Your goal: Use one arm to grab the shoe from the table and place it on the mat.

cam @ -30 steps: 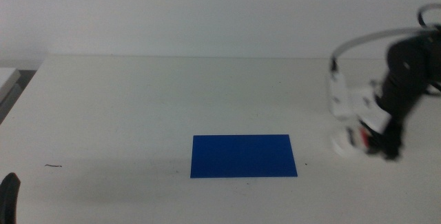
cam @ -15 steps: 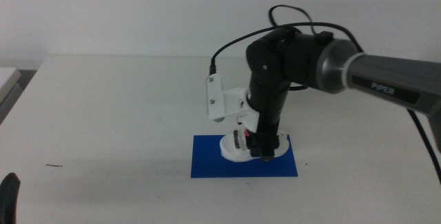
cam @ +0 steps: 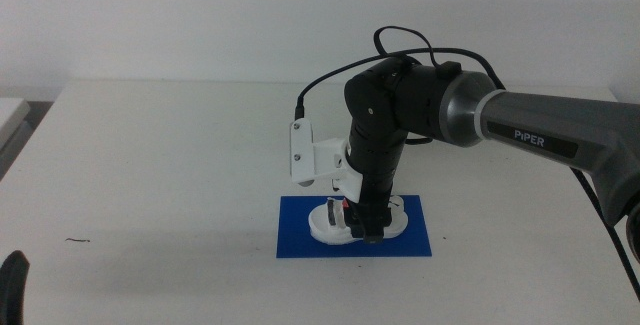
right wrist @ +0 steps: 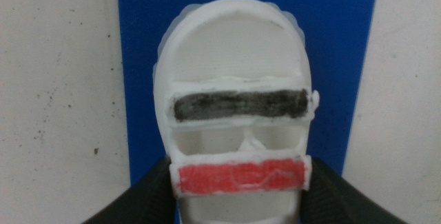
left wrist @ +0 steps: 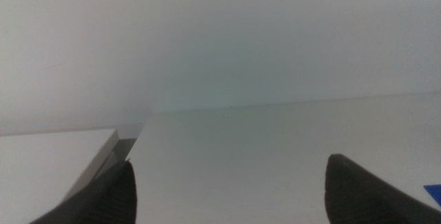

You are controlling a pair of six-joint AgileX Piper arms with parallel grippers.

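Right arm [cam: 470, 115]: black and grey, reaching in from the right side, elbow bent, forearm pointing steeply down.
Right wrist: carries a white bracket [cam: 305, 153] and a looping black cable [cam: 400, 40].
Right pincer [cam: 367, 227]: aimed straight down, jaws closed against both sides of the shoe [right wrist: 234, 134].
Left pincer [left wrist: 227, 189]: parked at the lower left, jaws spread wide apart.

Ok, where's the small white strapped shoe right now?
In the middle view, the white strapped shoe sits on the blue mat, held by the right gripper.
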